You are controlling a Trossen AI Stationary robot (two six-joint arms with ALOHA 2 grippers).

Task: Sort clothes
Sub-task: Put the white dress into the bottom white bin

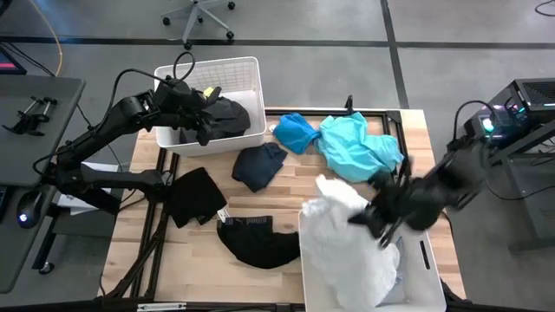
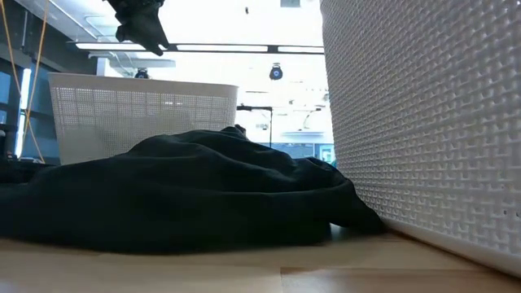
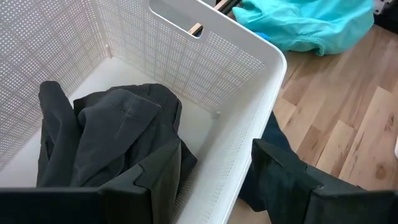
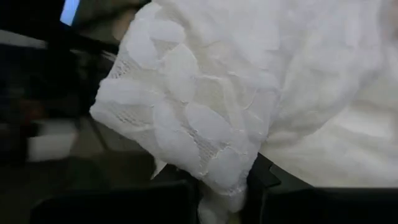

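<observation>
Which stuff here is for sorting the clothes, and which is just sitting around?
For the job:
turquoise garment
bright blue garment
navy garment
two black garments on the table
dark grey garment in the far bin
white garment over the near bin

Just lying about:
office chair
computer mouse

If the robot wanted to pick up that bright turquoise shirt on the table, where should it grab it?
Probably from straight above, pinching a raised fold near the middle of the turquoise shirt. It lies crumpled and spread on the table, so its wrinkles stand up as ridges a gripper could close on; the flat edges offer little to catch. The bright blue garment lies against one end, so gripping mid-cloth avoids taking both.
</observation>
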